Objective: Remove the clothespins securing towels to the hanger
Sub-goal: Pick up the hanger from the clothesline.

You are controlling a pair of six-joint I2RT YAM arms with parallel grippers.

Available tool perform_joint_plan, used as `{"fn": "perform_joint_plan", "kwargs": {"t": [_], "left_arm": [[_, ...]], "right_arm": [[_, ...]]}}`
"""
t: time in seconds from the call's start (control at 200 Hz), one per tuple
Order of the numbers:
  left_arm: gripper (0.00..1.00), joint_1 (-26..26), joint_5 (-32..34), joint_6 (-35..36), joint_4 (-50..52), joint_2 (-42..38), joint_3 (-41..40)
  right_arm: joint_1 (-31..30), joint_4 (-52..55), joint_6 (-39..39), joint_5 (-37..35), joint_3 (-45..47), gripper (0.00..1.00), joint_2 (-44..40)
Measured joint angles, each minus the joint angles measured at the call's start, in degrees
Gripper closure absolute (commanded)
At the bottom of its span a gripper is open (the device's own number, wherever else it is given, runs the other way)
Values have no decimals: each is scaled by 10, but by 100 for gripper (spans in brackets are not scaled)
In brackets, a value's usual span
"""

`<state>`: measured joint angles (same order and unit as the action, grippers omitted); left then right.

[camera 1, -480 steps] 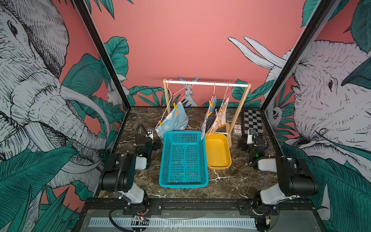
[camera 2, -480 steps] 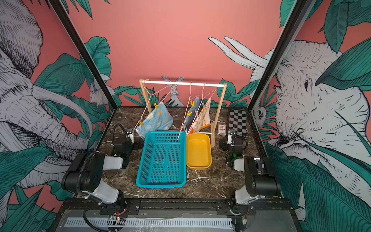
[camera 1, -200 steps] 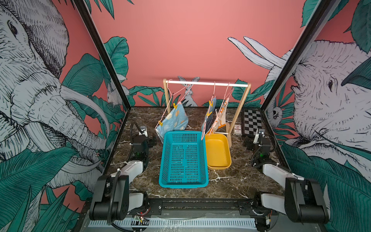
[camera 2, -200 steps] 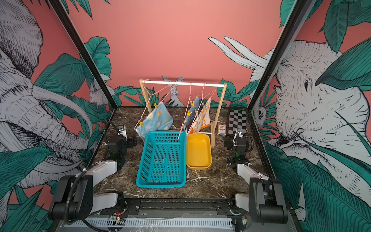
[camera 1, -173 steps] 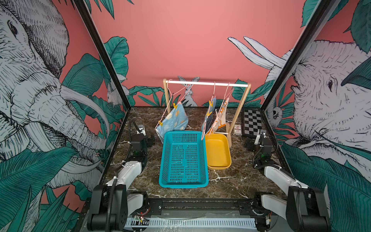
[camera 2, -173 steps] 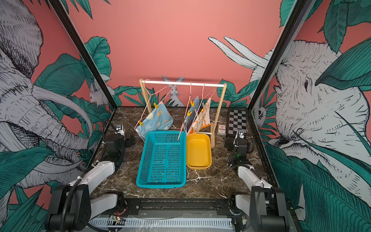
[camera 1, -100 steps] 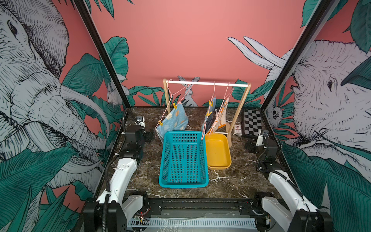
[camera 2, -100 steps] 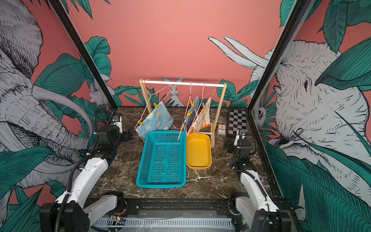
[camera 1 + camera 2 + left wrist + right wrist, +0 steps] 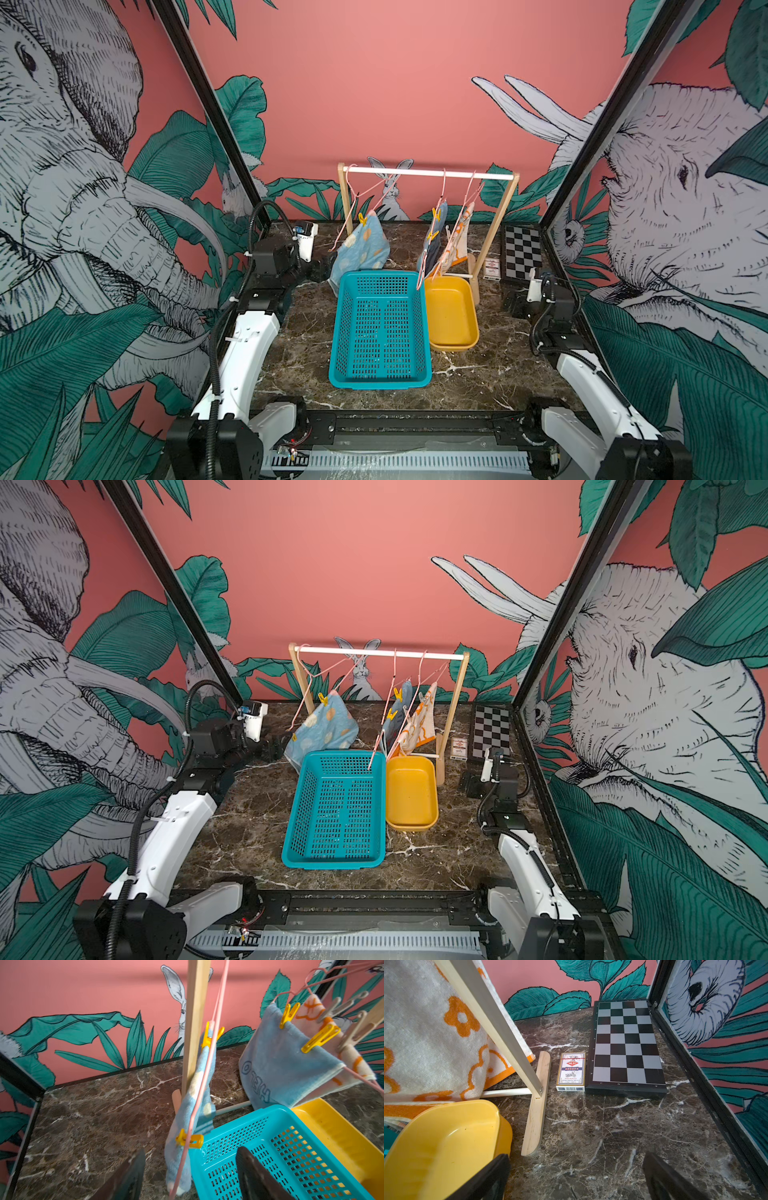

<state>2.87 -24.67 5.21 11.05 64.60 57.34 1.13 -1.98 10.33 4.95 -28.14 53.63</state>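
On the left, the left claw [image 9: 191,1150] sits level with the bottom corner of the spotted light-blue towel [image 9: 365,245], its jaws spread apart and holding nothing. From the left wrist, the lower yellow clothespin [image 9: 190,1140] shows just ahead of the gap between the dark fingers [image 9: 128,1174]. It clips the towel's corner to a pink wire hanger [image 9: 221,987], and neither finger touches it. An upper yellow clothespin [image 9: 209,1038] pins the same towel higher on that hanger. All 3 hangers hang from the wooden rack [image 9: 428,173] at the back of the table [image 9: 299,353].

Further right, the blue towel [image 9: 286,1064] is held by 2 yellow clothespins [image 9: 287,1015]. The cream towel [image 9: 425,1032] with orange flowers is held by 2 pale clothespins [image 9: 353,1032]. In front of the rack a teal basket [image 9: 380,332] and a yellow tub [image 9: 451,316] stand side by side.

On the right a card box [image 9: 571,1071] lies just beside a chessboard [image 9: 627,1043]. The right claw [image 9: 577,1155] hovers over bare table near the rack's foot, jaws wide apart, gripping nothing.
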Motion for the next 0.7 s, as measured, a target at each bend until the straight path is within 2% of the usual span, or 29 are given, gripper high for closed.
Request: {"fn": "perform_joint_plan", "kwargs": {"t": [0.13,0.43,0.57,0.7], "left_arm": [[34,2,-23,9,4,30,25],[56,3,-60,26,9,106,87],[60,5,-71,34,11,127,101],[72,8,-77,37,12,139,110]], "right_arm": [[0,0,0,5,0,1,5],[0,1,2,11,0,1,12],[0,1,2,11,0,1,16],[0,0,2,11,0,1,19]]}}
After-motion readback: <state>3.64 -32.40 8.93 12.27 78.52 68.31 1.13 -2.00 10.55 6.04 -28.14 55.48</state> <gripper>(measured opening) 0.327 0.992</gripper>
